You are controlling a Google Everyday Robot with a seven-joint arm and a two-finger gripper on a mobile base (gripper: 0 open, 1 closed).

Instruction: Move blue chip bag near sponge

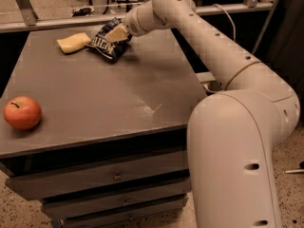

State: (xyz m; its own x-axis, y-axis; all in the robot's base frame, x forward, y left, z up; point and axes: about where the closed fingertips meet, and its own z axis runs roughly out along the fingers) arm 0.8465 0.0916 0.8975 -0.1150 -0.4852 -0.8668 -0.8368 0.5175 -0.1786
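The room is dim, with a speckled floor (294, 151) and a metal rail (47, 25) behind the table. The big pale arm (223, 56) reaches from the right across the far part of the table (95, 103), a grey matte top with drawers (114, 175) below it. The top looks smooth, so in my judgement a foil bag would slide easily on it.

The blue chip bag (107, 46) lies near the far edge, and its left end is just beside the sponge, maybe touching it. The goal therefore seems almost reached. The red apple (22, 113) sits well apart at the near left edge and is not in danger. The sponge (73, 42) is light. If the bag is pushed more to the left, it could shove the sponge toward the left edge.

The pincer (118, 32) is at the upper right end of the bag, against the foil. I cannot tell if it is clamped on the bag or only rests there. If it does have hold and lifts away without letting go, the bag would be dragged from the sponge.
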